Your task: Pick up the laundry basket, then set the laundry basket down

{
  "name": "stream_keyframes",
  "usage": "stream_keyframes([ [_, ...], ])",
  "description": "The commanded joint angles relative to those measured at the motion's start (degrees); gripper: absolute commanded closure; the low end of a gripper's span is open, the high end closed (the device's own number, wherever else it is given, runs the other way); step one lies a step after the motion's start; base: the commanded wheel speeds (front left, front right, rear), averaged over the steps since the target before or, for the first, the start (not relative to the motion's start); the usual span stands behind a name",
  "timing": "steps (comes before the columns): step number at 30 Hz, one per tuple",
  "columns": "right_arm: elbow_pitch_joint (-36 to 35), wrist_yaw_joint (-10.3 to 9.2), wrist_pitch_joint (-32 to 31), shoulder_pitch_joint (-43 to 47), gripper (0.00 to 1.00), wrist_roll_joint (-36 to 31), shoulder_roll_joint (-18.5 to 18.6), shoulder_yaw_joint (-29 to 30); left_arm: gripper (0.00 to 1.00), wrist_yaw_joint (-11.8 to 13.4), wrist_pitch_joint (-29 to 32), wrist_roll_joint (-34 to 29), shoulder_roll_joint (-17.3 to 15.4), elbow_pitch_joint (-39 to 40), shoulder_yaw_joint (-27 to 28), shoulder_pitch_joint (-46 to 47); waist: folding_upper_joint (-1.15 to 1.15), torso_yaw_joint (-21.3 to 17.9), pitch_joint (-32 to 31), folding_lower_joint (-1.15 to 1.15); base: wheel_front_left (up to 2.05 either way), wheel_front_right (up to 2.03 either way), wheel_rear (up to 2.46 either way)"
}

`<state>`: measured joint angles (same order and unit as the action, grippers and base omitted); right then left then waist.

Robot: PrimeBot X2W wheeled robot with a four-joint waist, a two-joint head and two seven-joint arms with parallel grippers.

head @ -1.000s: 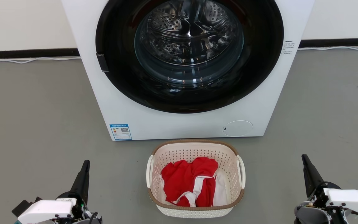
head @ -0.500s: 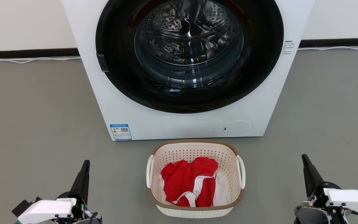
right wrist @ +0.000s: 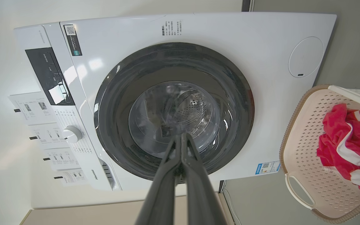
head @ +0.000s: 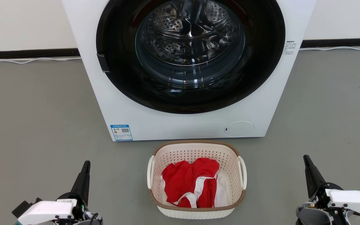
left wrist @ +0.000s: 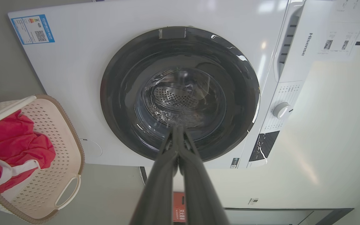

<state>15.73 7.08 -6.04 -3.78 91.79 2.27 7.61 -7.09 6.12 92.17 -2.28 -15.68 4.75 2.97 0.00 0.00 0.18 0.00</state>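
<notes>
L gripper (head: 87,163) & R gripper (head: 305,157) fully closed, empty, well apart from laundry basket (head: 195,143).

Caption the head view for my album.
The laundry basket holds red clothing before the washer; left gripper and right gripper shut.

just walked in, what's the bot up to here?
Nothing is being handled yet. The laundry basket, with red and white clothing in it, sits on the floor right in front of the washing machine. The left gripper and right gripper are both shut and empty, one on either side of the basket and apart from it, fingers pointing toward the machine. The pickup has not begun.
</notes>
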Motion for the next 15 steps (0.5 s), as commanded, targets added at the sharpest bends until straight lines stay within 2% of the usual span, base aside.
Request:
stream_keyframes([
  [1, -1.70, 0.41, -0.43, -2.40, 1.00, 0.40, 0.61, -1.11, 1.00, -0.40, 0.35, 0.01, -0.60, 1.65, 1.75, 3.21, 0.00, 0.00, 0.00, 0.00, 0.00, 0.00, 0.00],
  [15, -1.70, 0.41, -0.43, -2.40, 1.00, 0.40, 0.61, -1.11, 1.00, -0.40, 0.35, 0.01, -0.60, 1.65, 1.75, 3.21, 0.00, 0.00, 0.00, 0.00, 0.00, 0.00, 0.00],
])
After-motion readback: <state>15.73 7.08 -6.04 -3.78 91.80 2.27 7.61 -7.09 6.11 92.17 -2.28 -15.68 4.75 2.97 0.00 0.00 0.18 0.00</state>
